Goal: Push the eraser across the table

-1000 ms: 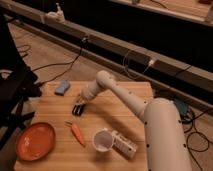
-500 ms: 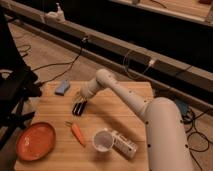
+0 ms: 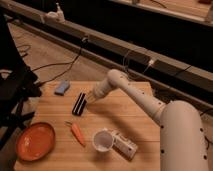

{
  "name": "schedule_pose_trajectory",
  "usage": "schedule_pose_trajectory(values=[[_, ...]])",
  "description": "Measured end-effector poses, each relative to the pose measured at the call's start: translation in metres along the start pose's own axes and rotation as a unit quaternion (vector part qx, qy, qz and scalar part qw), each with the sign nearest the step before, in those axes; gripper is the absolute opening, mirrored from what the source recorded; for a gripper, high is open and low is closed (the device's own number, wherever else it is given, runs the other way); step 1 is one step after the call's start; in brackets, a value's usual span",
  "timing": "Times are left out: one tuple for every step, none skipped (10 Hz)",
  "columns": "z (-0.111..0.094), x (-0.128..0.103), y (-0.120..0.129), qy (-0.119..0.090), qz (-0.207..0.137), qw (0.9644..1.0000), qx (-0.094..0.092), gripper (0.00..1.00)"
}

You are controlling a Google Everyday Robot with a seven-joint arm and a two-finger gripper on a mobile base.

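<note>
The pale wooden surface [image 3: 131,114] has bare planks across its right half. An orange plate [image 3: 35,141] fills the near left corner. A white-grey device [image 3: 125,145], cup [image 3: 103,140] and carrot [image 3: 77,133] crowd the near side. The flat black eraser [image 3: 79,103] lies left of centre with the gripper [image 3: 91,101] at its right side; I cannot tell how the jaws stand. A blue block [image 3: 62,88] sits far left.

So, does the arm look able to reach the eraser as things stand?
Probably yes: the jaws sit close beside the eraser, low over the table, with nothing between them.
</note>
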Motion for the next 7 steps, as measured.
schedule_pose_trajectory(values=[[0.002,0.001,0.003,0.002,0.004,1.0000,-0.003,0.00],[0.007,0.000,0.004,0.002,0.006,1.0000,-0.007,0.00],[0.014,-0.006,0.003,-0.002,0.005,0.9999,-0.011,0.00],[0.019,-0.012,0.002,-0.005,0.002,0.9999,-0.013,0.00],[0.027,-0.019,0.000,-0.010,-0.002,0.9998,-0.017,0.00],[0.036,-0.026,-0.001,-0.016,-0.009,0.9996,-0.022,0.00],[0.047,-0.035,-0.003,-0.024,-0.017,0.9992,-0.027,0.00]])
